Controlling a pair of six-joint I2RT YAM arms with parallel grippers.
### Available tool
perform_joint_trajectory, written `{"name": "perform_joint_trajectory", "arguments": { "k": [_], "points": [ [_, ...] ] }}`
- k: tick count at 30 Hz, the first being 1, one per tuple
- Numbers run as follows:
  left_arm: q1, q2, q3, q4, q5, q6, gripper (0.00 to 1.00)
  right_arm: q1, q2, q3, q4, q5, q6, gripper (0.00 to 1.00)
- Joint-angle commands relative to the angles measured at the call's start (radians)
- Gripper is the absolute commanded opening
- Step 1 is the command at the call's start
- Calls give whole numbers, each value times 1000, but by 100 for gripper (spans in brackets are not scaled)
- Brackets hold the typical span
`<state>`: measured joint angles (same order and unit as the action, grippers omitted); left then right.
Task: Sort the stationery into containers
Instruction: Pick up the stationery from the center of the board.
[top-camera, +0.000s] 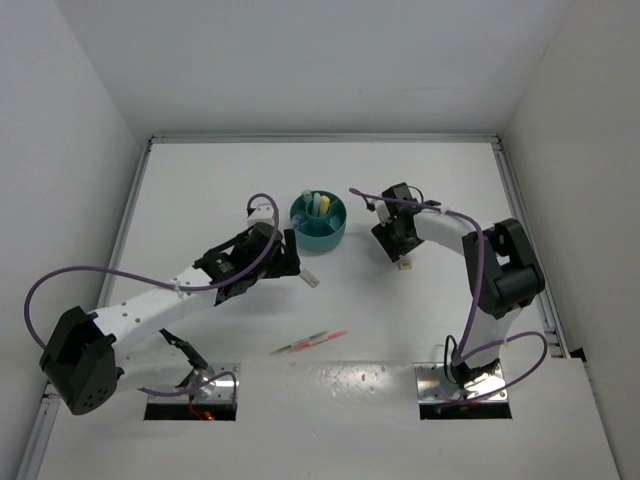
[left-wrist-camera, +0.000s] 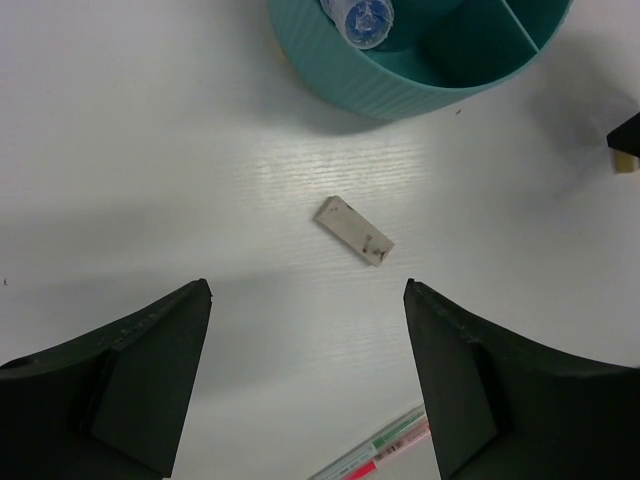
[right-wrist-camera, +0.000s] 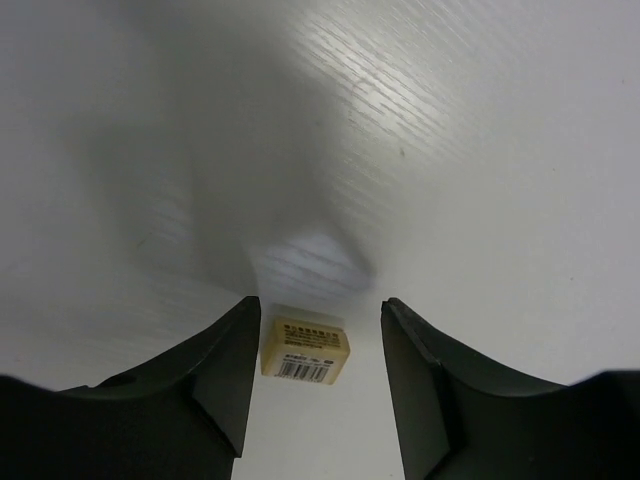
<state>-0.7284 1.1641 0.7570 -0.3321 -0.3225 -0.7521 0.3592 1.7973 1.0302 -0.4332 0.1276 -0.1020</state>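
Observation:
The teal bowl (top-camera: 318, 222) stands at the table's middle back and holds a blue marker (top-camera: 309, 198) and a yellow marker (top-camera: 323, 204). My left gripper (top-camera: 290, 255) is open just left of it. In the left wrist view the left gripper (left-wrist-camera: 307, 288) is empty, with a flat beige eraser (left-wrist-camera: 353, 231) lying ahead of its tips, below the bowl wall (left-wrist-camera: 400, 85). My right gripper (top-camera: 404, 252) is half open. In the right wrist view a beige eraser block (right-wrist-camera: 305, 350) lies between the fingers of the right gripper (right-wrist-camera: 320, 302), against the left finger.
A green pen and a pink-red pen (top-camera: 308, 342) lie side by side on the table near the front middle; they also show at the bottom of the left wrist view (left-wrist-camera: 385, 450). White walls enclose the table at the back and sides.

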Motion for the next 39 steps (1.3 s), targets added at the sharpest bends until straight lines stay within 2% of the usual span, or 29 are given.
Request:
{"name": "perform_joint_trajectory", "arguments": {
  "k": [1,10,13,23,27,28,30,33,34,37,39],
  "points": [
    [0,-38,-4,-4,32,37,83,-37,-13,13,-18,9,42,52],
    [-9,-38,-4,-4,43,37,83,-86,-13,13,-82,-113,73,52],
    [-19,-38,-4,-4,43,37,83,-97,-1,13,-108,-157,73,57],
    [-19,-38,-4,-4,53,46,83,-128,10,13,-130,-187,55,59],
    [-19,-38,-4,-4,53,46,83,-137,28,13,-148,-221,44,41],
    [-19,-38,-4,-4,53,46,83,-146,39,22,-157,-233,44,32],
    [-19,-47,-4,-4,53,46,83,-146,48,22,-167,-253,35,25],
    [-19,-47,-14,-4,53,46,83,-146,19,42,-167,-279,25,9],
    [-19,-47,-15,-4,53,46,83,-146,-7,42,-167,-295,4,1],
    [-19,-57,-24,-4,42,36,82,-135,-110,63,-142,-414,-88,0],
    [-19,-57,-33,-13,24,17,80,-135,-188,90,-76,-563,-97,0]
  ]
}}
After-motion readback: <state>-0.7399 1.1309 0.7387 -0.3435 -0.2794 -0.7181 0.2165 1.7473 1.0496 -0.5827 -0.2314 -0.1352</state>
